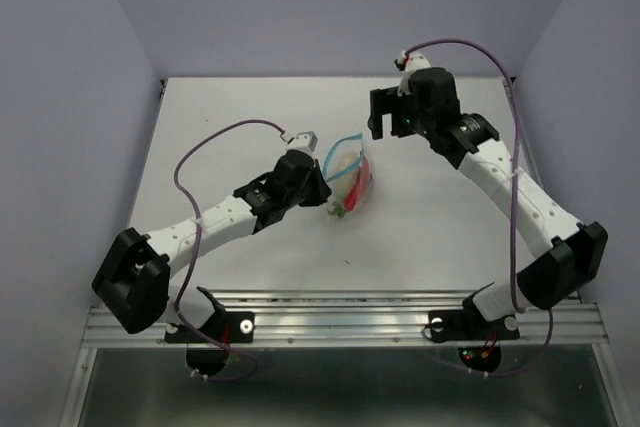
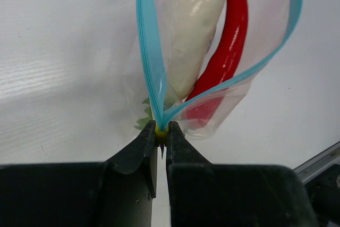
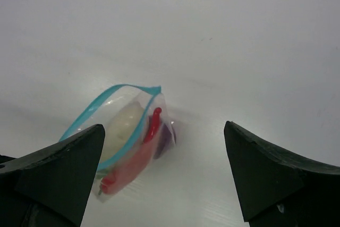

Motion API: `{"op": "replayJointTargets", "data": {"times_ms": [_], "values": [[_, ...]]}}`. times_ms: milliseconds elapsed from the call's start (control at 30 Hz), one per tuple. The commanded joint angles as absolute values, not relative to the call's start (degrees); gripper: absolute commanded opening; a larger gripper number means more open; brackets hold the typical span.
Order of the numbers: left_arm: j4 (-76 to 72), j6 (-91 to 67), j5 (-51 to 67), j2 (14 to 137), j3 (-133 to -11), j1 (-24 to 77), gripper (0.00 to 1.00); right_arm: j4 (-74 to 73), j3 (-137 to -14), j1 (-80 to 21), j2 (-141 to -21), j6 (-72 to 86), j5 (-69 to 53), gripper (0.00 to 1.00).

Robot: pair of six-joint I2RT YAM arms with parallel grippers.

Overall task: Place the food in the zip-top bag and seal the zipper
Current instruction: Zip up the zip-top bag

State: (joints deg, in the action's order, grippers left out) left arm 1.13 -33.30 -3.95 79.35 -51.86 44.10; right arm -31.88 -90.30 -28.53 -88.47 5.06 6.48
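The clear zip-top bag lies mid-table with its light-blue zipper gaping open. Inside it are the white radish, the red chili and the purple onion. My left gripper is shut on the near corner of the zipper, where the two blue strips meet. The right wrist view shows the bag with its blue zipper open at the upper left. My right gripper is open and empty, hovering above and behind the bag.
White table enclosed by lavender walls. A metal rail runs along the near edge, also showing at the lower right of the left wrist view.
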Motion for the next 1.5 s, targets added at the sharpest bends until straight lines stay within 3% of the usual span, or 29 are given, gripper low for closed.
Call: {"op": "replayJointTargets", "data": {"times_ms": [0,133,233,367,733,1033,1133,1233,1333,1467], "values": [[-2.10,-41.65,-4.93,73.40,-48.87,42.98,0.00,-24.53,-81.41,-27.33,-79.75,18.17,8.44,1.00],[-0.80,-48.58,-7.63,71.02,-47.64,42.63,0.00,-24.00,-67.72,-27.33,-73.76,25.98,3.71,1.00],[-0.79,-51.85,-6.95,70.40,-47.81,42.63,0.00,-16.83,-58.83,-30.73,-68.23,23.31,-3.24,1.00],[1.13,-55.63,-7.73,70.75,-49.22,42.71,0.00,-14.68,-52.56,-45.07,-67.49,20.65,7.01,1.00],[0.80,-59.85,-7.66,71.28,-48.96,43.33,0.00,1.49,-43.77,-56.77,-75.21,27.42,18.80,0.97],[0.44,-58.27,-4.48,72.16,-49.92,43.51,0.00,8.70,-43.77,-58.54,-81.82,32.77,26.89,0.64],[0.35,-57.66,-3.96,71.72,-49.66,43.51,0.00,8.96,-43.68,-58.54,-82.88,34.53,29.61,0.48],[-1.05,-56.96,-2.91,72.16,-50.10,43.51,0.00,10.02,-42.81,-58.54,-83.23,35.94,31.20,0.21],[-1.49,-56.34,-1.94,72.60,-50.36,43.51,0.00,9.41,-42.45,-58.54,-83.93,36.91,31.90,0.03],[-0.45,-53.98,-2.20,72.86,-52.63,43.16,0.00,7.91,-39.83,-58.54,-83.94,38.41,30.86,0.01]]}}
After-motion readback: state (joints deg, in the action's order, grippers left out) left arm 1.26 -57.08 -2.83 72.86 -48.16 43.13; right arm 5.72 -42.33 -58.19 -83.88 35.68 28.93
